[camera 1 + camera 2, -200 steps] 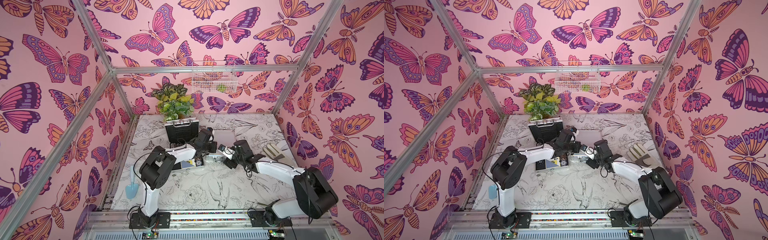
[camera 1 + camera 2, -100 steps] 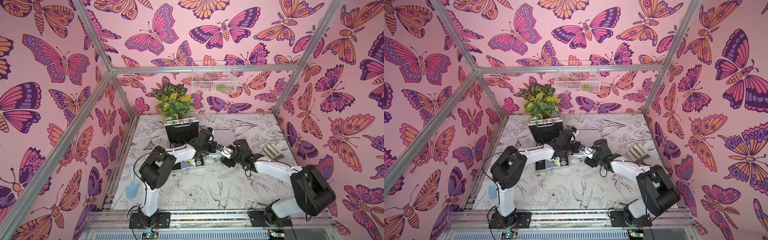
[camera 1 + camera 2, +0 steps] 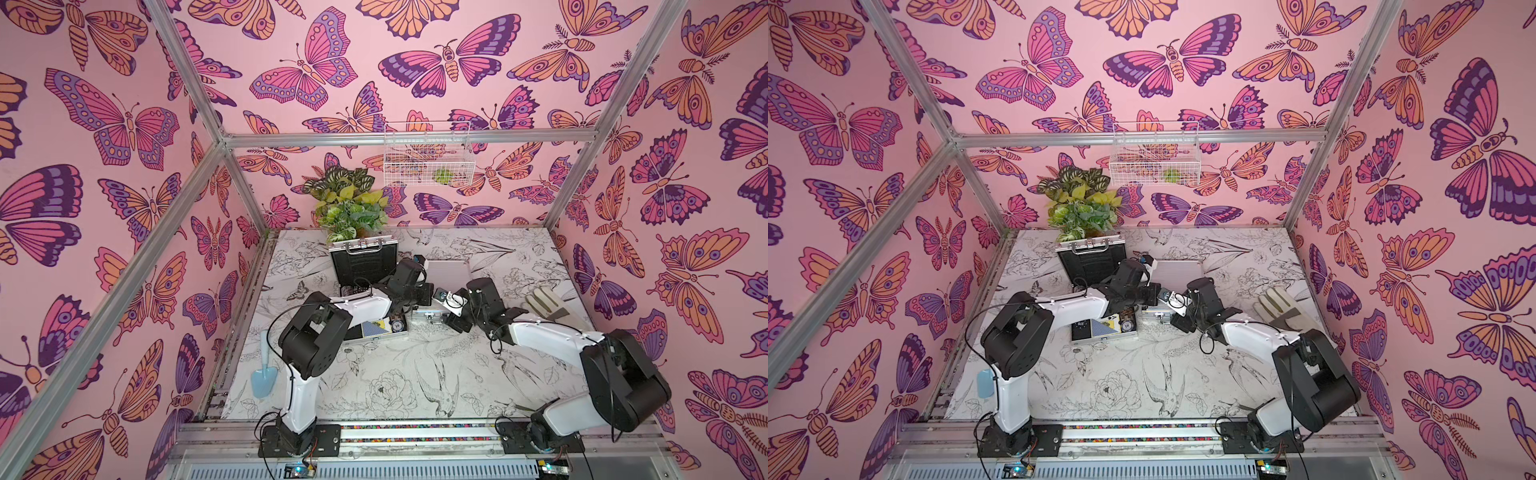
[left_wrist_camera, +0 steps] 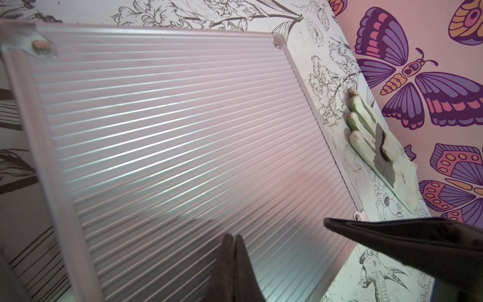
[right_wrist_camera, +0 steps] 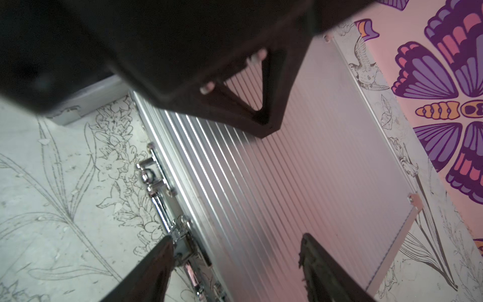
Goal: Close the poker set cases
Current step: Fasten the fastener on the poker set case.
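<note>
The flower-printed counter [image 3: 395,374] carries both poker set cases side by side in its far half, their long axes running across it. The open case [image 3: 361,266] sits on the left arm's side. Its black-lined lid stands upright at the far edge, and cards and chips lie exposed in the base nearer the robot. Just to the right of it, the shut case [image 3: 449,272] lies flat with its ribbed silver lid down. The left arm reaches across the open base to this second case. The left hand [image 4: 234,239] is clenched and empty, with its fingertips low over the ribbed lid, though contact cannot be confirmed. The right hand [image 5: 236,239] is released and holds nothing. It straddles the shut case's near edge, with one finger just beside the chrome latch [image 5: 192,247]. Only the open case likely remains to be closed. Its lid has to swing from the far hinge towards the robot, and it lies to the left of both hands, nearer the left arm.
</note>
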### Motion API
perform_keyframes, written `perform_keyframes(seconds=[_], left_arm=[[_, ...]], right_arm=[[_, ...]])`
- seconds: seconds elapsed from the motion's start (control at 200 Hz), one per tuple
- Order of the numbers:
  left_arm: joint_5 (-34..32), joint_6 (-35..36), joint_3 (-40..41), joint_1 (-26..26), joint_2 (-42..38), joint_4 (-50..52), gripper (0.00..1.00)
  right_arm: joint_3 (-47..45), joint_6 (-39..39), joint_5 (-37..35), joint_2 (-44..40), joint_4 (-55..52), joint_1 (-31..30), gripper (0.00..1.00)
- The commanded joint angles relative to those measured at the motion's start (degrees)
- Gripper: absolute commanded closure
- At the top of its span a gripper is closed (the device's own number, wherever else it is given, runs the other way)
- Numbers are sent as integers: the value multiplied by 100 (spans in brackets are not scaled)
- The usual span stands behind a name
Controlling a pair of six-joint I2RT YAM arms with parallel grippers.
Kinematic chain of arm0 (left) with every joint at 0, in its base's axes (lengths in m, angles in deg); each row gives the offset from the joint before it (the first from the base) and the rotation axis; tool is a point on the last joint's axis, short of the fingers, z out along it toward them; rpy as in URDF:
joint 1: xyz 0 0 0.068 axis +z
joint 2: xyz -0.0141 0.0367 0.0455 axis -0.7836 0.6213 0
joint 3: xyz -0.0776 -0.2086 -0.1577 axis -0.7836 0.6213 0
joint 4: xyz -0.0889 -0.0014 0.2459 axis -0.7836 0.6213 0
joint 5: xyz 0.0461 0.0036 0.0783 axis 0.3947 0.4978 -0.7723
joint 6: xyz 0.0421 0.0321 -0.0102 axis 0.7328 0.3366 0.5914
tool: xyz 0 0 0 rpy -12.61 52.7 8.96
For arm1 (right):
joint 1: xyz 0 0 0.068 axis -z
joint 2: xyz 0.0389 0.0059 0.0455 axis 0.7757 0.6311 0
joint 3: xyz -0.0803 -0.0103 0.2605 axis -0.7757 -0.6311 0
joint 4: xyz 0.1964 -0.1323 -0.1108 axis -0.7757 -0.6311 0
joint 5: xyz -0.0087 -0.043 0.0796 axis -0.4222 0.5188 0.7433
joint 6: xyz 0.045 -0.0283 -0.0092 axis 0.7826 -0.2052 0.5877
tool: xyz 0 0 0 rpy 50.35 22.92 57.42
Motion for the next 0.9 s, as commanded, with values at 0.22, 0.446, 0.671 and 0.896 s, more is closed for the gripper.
perform_keyframes(seconds=[0.22,0.446,0.671,0.896], left_arm=[[-287,77,419,90,388,1391,100],[-287,86,425,101,378,1388,100],[-269,94,412,108,386,1390,100],[-269,103,418,108,386,1391,100]], right_arm=[[179,-172,-321,189,-259,-34,23],[61,-157,210,-308,-220,-155,23],[30,-288,-84,-189,-374,-435,23],[40,-316,-459,137,-233,-546,23]])
